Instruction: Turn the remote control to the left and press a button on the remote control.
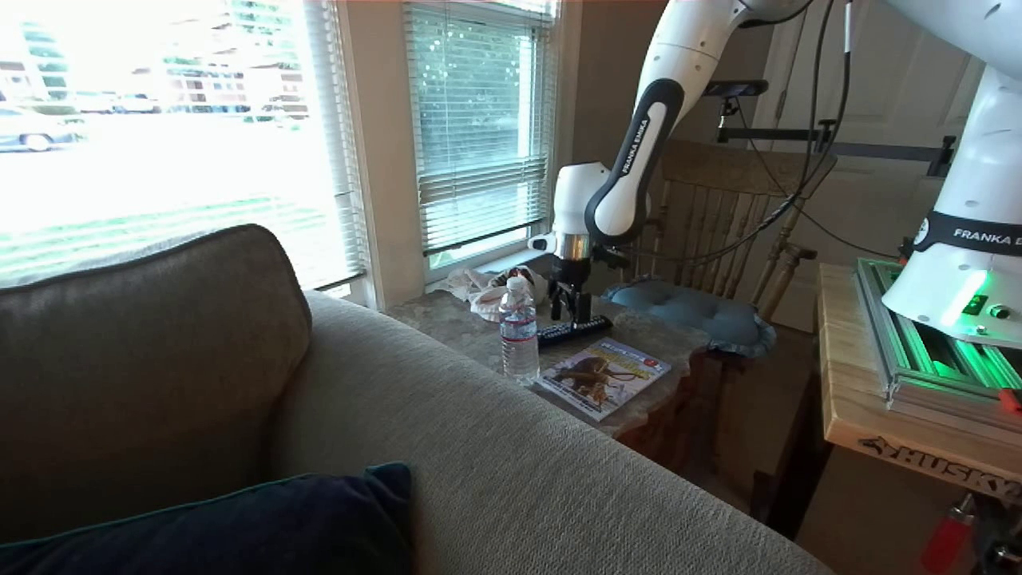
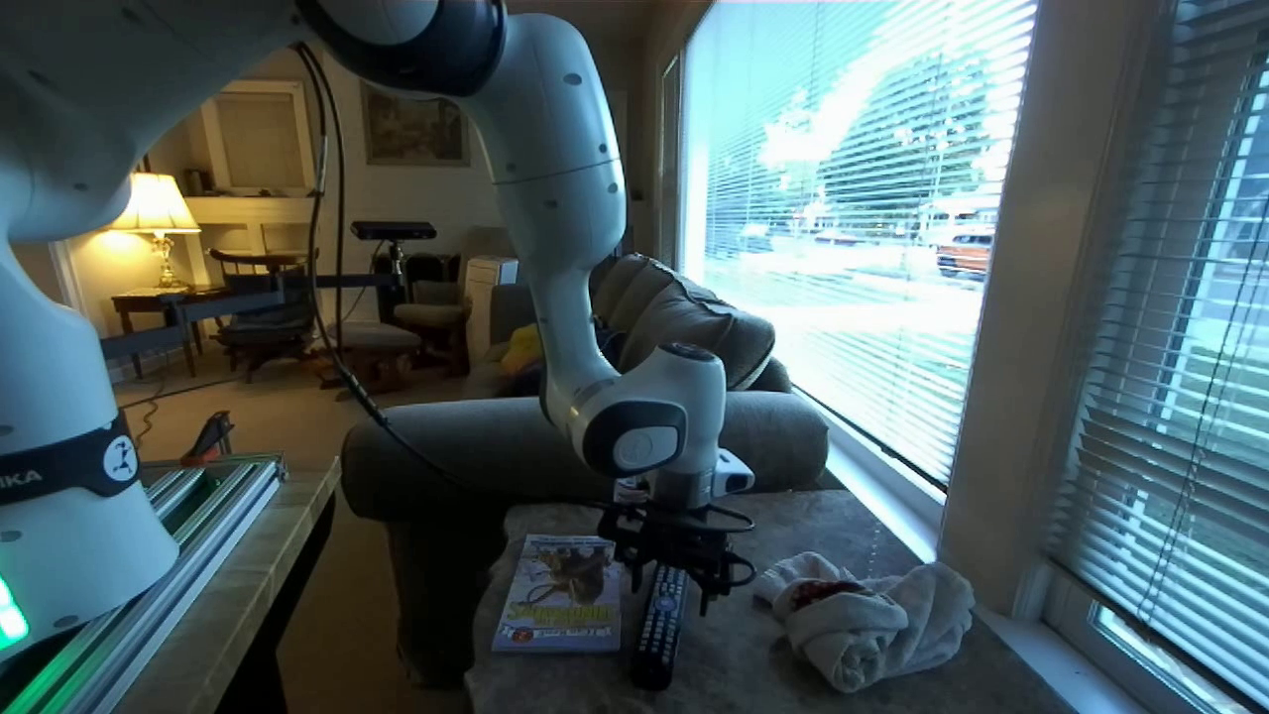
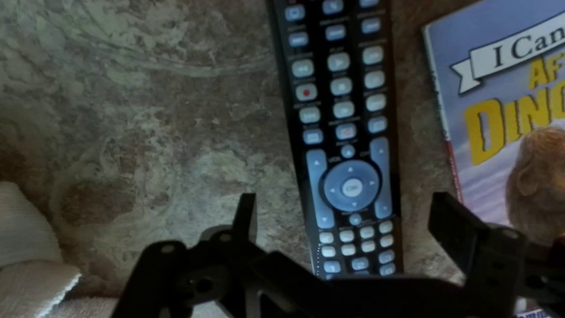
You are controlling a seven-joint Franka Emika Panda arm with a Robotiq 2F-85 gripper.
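- Dark blue cushion (image 1: 239, 523), nearest the camera in an exterior view, lies on the sofa (image 1: 431, 407), well left of the remote control (image 1: 559, 335).
- Slatted blinds (image 1: 483, 152) hang left of and behind the remote control.
- White cloth (image 1: 487, 302) sits bunched on the stone-patterned tabletop (image 1: 441, 319), behind and left of the remote control.
- Clear water bottle (image 1: 519, 339) stands upright before the remote control's left end; I cannot tell whether the two touch.
- Remote control itself lies flat on the tabletop, buttons (image 3: 341, 86) up, between cloth and magazine (image 1: 604, 377).
- Gripper (image 3: 345, 212) hangs over the remote control, its fingers (image 3: 454, 229) spread wide in the wrist view, one to each side of it.
- Magazine lies flat in front and to the right of the remote control, a strip of tabletop between them.
- Wooden chair (image 1: 707, 173) with a blue seat pad (image 1: 687, 311) stands behind and right of the remote control.
- Workbench (image 1: 850, 383), well right of the remote control, carries the arm's white base (image 1: 934, 275).
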